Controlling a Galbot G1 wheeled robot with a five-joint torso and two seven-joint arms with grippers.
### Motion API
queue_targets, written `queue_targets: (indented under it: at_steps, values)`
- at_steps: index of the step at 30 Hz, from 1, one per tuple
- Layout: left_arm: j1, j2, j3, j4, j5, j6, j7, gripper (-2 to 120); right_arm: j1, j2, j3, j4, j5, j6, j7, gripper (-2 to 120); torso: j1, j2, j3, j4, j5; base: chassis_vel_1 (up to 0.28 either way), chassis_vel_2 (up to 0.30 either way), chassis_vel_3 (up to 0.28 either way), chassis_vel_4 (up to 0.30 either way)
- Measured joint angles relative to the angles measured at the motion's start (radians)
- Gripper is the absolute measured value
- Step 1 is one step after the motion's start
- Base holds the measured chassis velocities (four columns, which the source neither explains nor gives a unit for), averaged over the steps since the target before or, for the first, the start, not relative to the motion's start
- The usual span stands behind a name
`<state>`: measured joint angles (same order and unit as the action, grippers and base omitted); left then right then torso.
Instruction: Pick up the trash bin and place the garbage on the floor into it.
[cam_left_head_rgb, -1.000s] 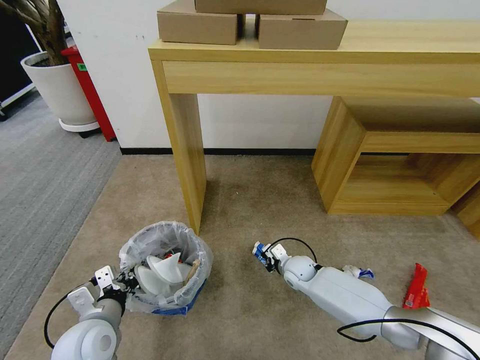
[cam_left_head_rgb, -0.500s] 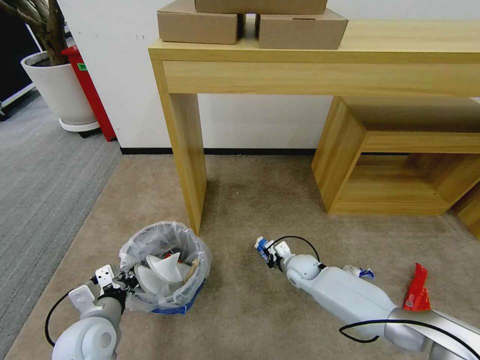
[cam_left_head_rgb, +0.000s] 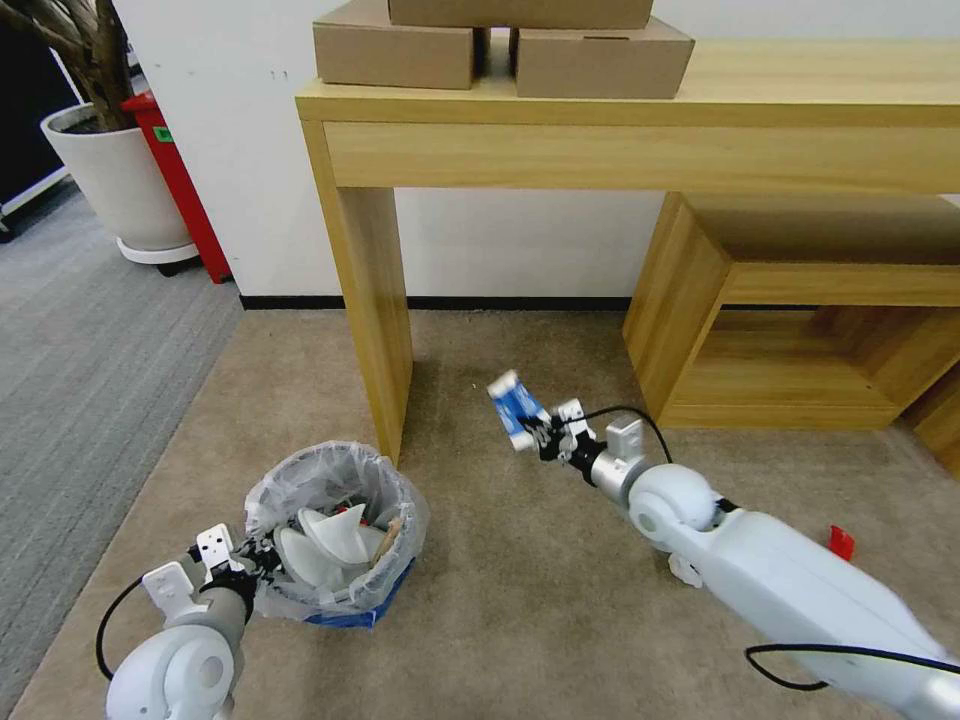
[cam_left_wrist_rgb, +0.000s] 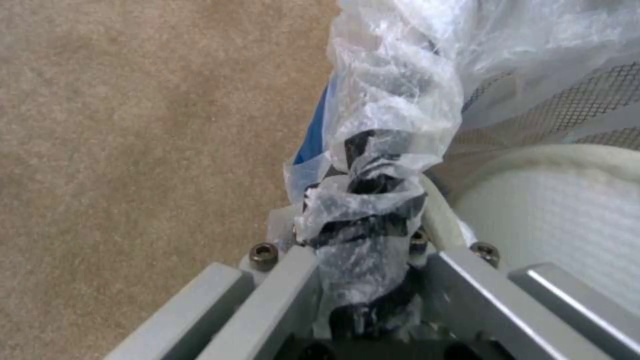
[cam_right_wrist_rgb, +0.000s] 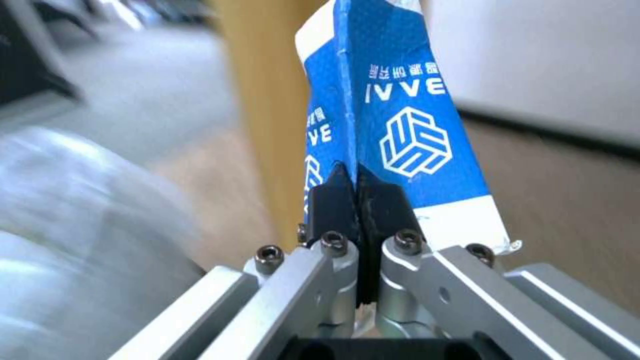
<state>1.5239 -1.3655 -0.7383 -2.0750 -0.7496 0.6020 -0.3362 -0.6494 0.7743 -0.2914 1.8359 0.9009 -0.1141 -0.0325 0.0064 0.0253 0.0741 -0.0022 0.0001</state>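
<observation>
Head view: at centre frame the right gripper (cam_left_head_rgb: 535, 432) is pinching a blue-and-white wrapper (cam_left_head_rgb: 514, 405) above the carpet (cam_left_head_rgb: 500, 600). At lower left, the left gripper (cam_left_head_rgb: 245, 567) is clamping the trash bin (cam_left_head_rgb: 335, 530) by its bagged rim.

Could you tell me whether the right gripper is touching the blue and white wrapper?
Touching. In the right wrist view, the right gripper has its black jaws pinched shut on the blue and white wrapper, held off the carpet.

Left gripper (cam_left_head_rgb: 262, 557) low, jaws clamped on trash bin (cam_left_head_rgb: 335, 535) rim. Right gripper (cam_left_head_rgb: 541, 437) raised, arm outstretched, jaws pinching blue wrapper (cam_left_head_rgb: 516, 405).
</observation>
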Motion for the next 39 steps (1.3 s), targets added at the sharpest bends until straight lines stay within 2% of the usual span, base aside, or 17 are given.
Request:
queue_targets:
  at_steps: [6,9,13,15,18,21,24,32,39]
  values:
    - [0.003,0.012,0.0,-0.028,-0.032,0.021,-0.019,0,0.04,-0.026,-0.027,0.082,0.043,0.064,-0.06,0,0.0,0.0,0.0,0.0,-0.0001,0.0,0.0,0.0,0.0]
    - [0.013,0.025,-0.004,-0.045,-0.042,0.027,-0.027,0,0.092,-0.017,-0.09,0.107,0.116,0.166,-0.155,0,0.0,0.0,0.0,0.0001,-0.0001,0.0,0.0,0.0,0.0]
    - [0.018,0.027,-0.01,-0.058,-0.046,0.028,-0.029,0,0.127,0.005,-0.154,0.133,0.17,0.193,-0.178,0,0.0,0.0,0.0,0.0001,-0.0001,0.0,0.0,0.0,0.0]
    - [0.02,0.027,-0.012,-0.063,-0.047,0.028,-0.03,0,0.145,0.013,-0.192,0.149,0.185,0.196,-0.178,0,0.0,0.0,0.0,0.0001,-0.0001,0.0,0.0,0.0,0.0]
    - [0.026,0.022,-0.014,-0.083,-0.047,0.029,-0.031,0,0.214,0.033,-0.335,0.168,0.198,0.182,-0.137,0,0.0,0.0,0.0,0.0001,-0.0002,0.0,0.0,0.0,0.0]
    - [0.026,0.02,-0.014,-0.086,-0.047,0.029,-0.031,0,0.23,0.038,-0.361,0.166,0.198,0.177,-0.127,0,0.0,0.0,0.0,0.0002,-0.0002,0.0,0.0,0.0,0.0]
    - [0.03,0.005,-0.012,-0.1,-0.045,0.03,-0.031,0,0.297,0.064,-0.463,0.115,0.188,0.169,-0.093,0,0.0,0.0,0.0,0.0001,-0.0001,0.0,0.0,0.0,0.0]
    - [0.034,-0.013,-0.008,-0.111,-0.037,0.03,-0.031,0,0.35,0.101,-0.56,0.059,0.173,0.158,-0.058,0,0.0,0.0,0.0,0.0,-0.0001,0.0,0.0,0.0,0.0]
    - [0.04,-0.034,-0.008,-0.121,-0.027,0.03,-0.029,0,0.389,0.164,-0.638,-0.01,0.142,0.142,-0.008,0,0.0,0.0,0.0,0.0,-0.0001,0.0,0.0,0.0,0.0]
